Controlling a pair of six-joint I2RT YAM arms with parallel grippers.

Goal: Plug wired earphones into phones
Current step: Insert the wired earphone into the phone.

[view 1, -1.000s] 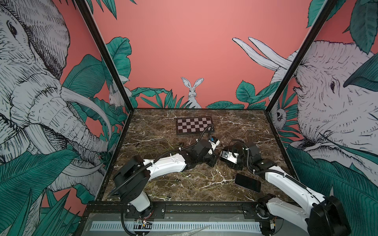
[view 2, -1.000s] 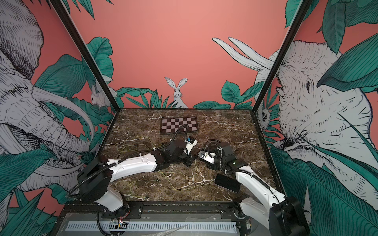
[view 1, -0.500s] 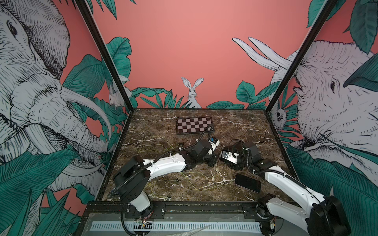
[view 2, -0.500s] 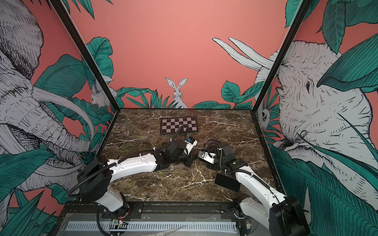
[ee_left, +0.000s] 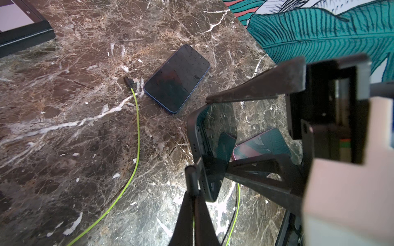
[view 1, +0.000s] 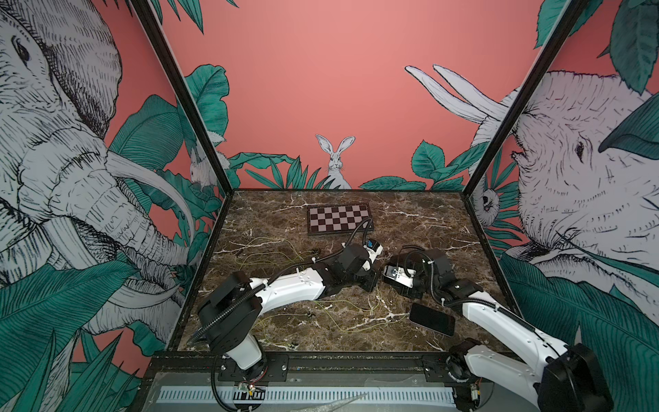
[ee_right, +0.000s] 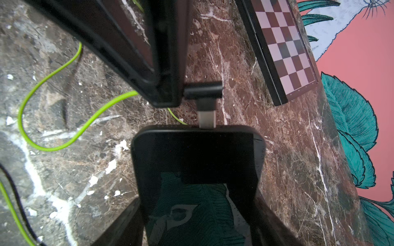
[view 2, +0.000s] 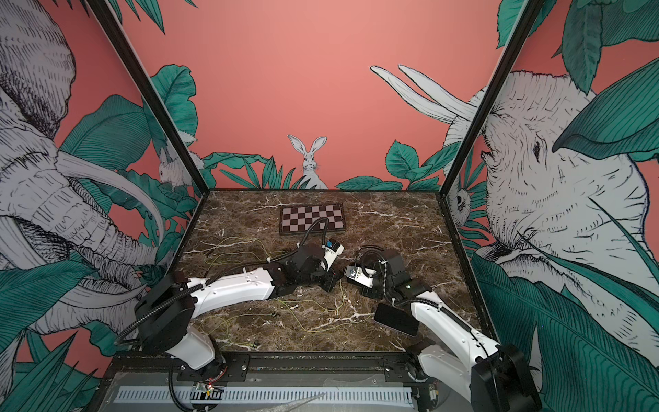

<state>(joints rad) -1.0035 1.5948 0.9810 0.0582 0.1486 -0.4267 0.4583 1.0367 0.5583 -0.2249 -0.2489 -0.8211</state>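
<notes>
Over table (view 1: 410, 217) | left fingers (ee_left: 185, 219) pinching plug (ee_right: 202, 93) | right fingers (ee_left: 255, 87) clamping phone (ee_right: 196, 153) | tip touching phone edge

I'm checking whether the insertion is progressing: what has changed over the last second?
Nothing visibly changed. The left gripper stays shut on the plug at the edge of the phone held in the right gripper; the loose phone and the checkerboard lie as before.

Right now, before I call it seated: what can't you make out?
Right wrist view: the plug's metal tip meets the held phone's edge; the port and insertion depth are hidden.
Left wrist view: the pink-rimmed phone is partly covered by the right gripper.
Both top views: plug tip too small to find.
</notes>
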